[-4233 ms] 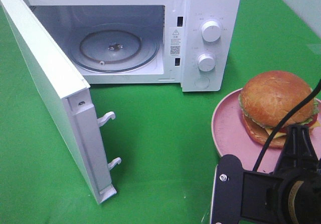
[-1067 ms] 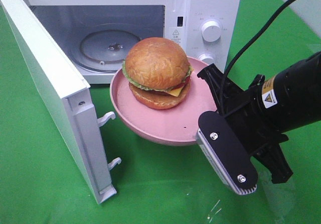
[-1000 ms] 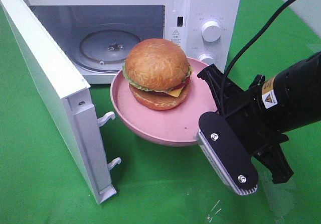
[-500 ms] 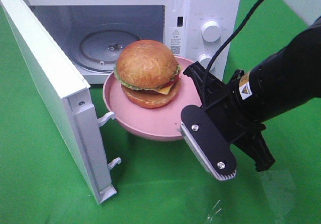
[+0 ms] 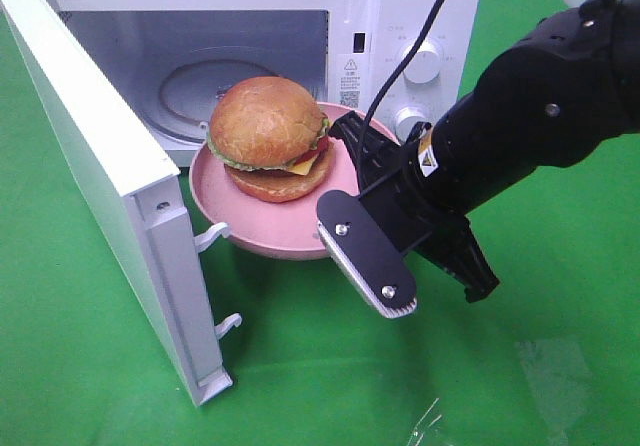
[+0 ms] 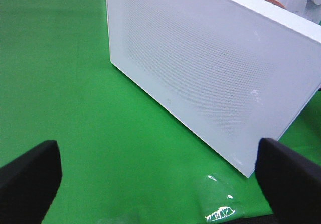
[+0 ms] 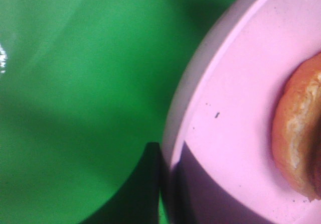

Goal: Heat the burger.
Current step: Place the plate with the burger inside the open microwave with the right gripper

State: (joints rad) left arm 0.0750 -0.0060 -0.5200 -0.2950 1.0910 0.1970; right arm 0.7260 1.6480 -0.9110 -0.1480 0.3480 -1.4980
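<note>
A green cloth (image 5: 330, 366) covers the table; at the back stands a white microwave (image 5: 395, 6) with its door (image 5: 90, 156) swung wide open to the left, the two latch hooks showing on its edge; inside lies the glass turntable (image 5: 190, 86), partly hidden behind the burger. The black right arm (image 5: 540, 116) reaches in from the right across the control panel, covering part of the lower knob (image 5: 405, 121) while the upper knob (image 5: 425, 61) shows beside the cable. The right gripper (image 5: 335, 216) is pressed together on the near right rim of a pink plate (image 5: 265, 234), holding it off the cloth at the mouth of the oven, its far edge at the sill; the right wrist view shows that rim (image 7: 235, 108) close up, a dark finger under it. The burger (image 5: 267, 131) sits upright on the plate, towards its far side, its bun overlapping the opening in the high view; only the edge of the bun (image 7: 298, 133) shows at the wrist. The left gripper (image 6: 155, 153) hangs over bare cloth outside the door, fingers (image 6: 27, 179) spread wide, holding and touching nothing.
</note>
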